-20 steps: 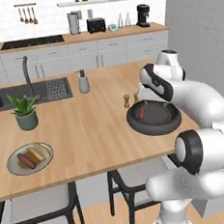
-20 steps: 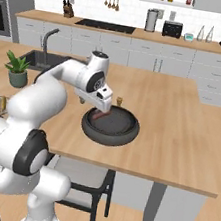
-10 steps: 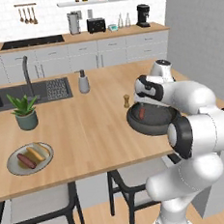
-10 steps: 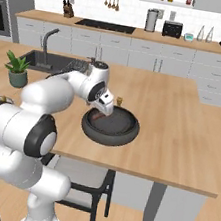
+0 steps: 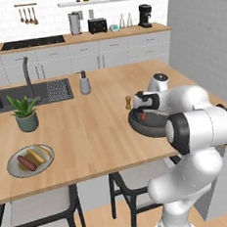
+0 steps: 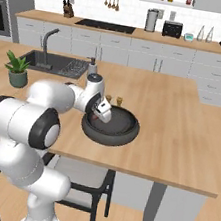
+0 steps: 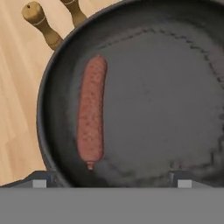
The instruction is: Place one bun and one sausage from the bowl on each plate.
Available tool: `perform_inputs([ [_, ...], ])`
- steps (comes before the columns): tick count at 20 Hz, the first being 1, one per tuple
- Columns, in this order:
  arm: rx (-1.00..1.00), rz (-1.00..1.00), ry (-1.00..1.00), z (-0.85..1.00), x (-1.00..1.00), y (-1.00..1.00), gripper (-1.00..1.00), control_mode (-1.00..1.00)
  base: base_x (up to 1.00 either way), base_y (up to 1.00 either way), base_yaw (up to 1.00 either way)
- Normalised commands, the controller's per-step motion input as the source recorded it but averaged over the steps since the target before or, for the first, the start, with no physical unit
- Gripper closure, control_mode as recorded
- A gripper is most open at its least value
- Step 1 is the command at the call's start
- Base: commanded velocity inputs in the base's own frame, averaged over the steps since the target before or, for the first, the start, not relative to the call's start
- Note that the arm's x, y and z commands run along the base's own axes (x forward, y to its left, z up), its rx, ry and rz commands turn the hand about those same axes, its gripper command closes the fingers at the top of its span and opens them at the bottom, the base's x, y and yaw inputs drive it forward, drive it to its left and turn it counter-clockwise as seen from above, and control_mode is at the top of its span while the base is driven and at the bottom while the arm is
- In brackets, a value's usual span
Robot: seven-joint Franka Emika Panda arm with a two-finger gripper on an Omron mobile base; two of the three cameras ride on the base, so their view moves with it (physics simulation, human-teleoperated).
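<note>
One sausage (image 7: 91,112) was lying flat in the dark bowl (image 7: 144,94), close to the rim on the side by the two little wooden shakers (image 7: 41,24). Gripper (image 6: 102,114) hung low over the bowl with its fingers spread wide, holding nothing. Over by the potted plant (image 5: 24,112), the beige plate (image 5: 16,169) already had a bun (image 5: 39,153) and a second sausage (image 5: 26,163) on it
</note>
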Motion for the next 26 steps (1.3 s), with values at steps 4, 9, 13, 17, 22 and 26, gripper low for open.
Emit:
perform_inputs([
  [4, 0.02, -0.04, 0.03, -0.06, 0.66, -0.12, -1.0, -1.0, 0.0, 0.0, 0.0],
  [9, 0.03, -0.03, 0.05, -0.23, 0.33, -0.08, -1.0, -1.0, 0.0, 0.0, 0.0],
  [13, 0.03, -0.01, 0.0, -0.3, 0.05, 0.0, -1.0, -1.0, 0.0, 0.0, 0.0],
  [17, 0.03, 0.0, 0.0, -0.3, 0.02, 0.0, -1.0, -1.0, 0.0, 0.0, 0.0],
  [22, 0.02, 0.0, 0.02, -0.38, 0.0, 0.0, 1.0, -1.0, 0.0, 0.0, 0.0],
  [26, 0.0, 0.0, 0.05, -0.39, 0.0, 0.0, 1.0, -1.0, 0.0, 0.0, 0.0],
])
